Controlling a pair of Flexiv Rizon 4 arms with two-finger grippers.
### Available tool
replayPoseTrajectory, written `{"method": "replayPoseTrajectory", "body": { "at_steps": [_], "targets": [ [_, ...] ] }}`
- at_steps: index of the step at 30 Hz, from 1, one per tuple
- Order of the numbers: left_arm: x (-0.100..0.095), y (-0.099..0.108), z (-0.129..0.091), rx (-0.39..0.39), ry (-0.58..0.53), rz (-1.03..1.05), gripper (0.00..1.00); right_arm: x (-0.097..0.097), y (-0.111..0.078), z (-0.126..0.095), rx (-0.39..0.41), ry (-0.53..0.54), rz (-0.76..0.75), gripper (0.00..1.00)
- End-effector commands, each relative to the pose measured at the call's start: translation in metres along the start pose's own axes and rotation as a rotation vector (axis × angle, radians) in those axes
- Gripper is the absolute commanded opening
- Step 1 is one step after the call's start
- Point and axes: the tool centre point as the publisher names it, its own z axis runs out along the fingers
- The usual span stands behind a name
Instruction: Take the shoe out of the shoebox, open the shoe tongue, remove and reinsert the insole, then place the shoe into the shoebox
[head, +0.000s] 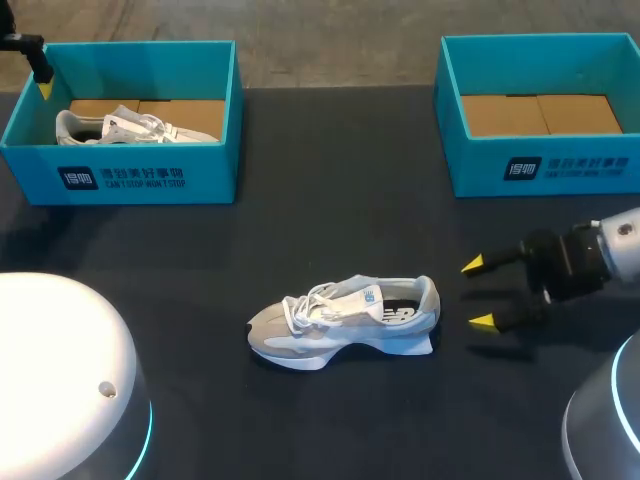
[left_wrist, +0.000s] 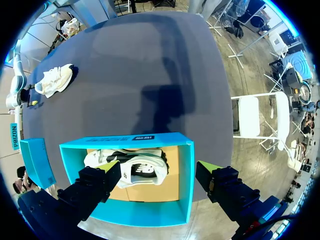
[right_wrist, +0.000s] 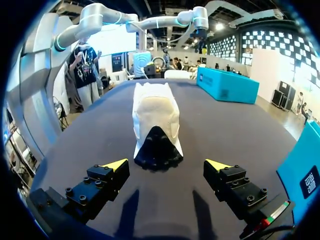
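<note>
Shoe (head: 340, 320) on table (head: 330, 230), second shoe (head: 135, 125) in one of two shoeboxes (head: 120, 180) — left pincer (left_wrist: 160, 168), right pincer (head: 478, 293) both released.

Grey-white sneaker (head: 345, 318) stands upright on its sole mid-surface (head: 330, 230), laced, toe left, heel right. Two open teal boxes sit at the far edge. The left shoebox (head: 130, 180) holds a second sneaker (head: 130, 125), pale. The right shoebox (head: 540, 170) shows its cardboard floor.

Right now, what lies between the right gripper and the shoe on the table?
Nothing: only bare dark table lies between the right gripper and the heel of the shoe, as the head and right wrist views show.
</note>
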Motion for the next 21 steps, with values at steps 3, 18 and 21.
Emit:
{"method": "replayPoseTrajectory", "body": {
  "at_steps": [3, 18, 21],
  "targets": [
    [0.000, -0.001, 0.000, -0.002, 0.002, 0.001, 1.00, -0.001, 0.004, 0.016, 0.003, 0.003, 0.012, 1.00],
    [0.000, -0.001, 0.000, -0.002, 0.002, 0.001, 1.00, 0.010, 0.007, 0.045, -0.026, -0.017, 0.086, 1.00],
    [0.000, -0.001, 0.000, -0.002, 0.002, 0.001, 1.00, 0.012, 0.008, 0.049, -0.026, -0.019, 0.095, 1.00]
  ]
}}
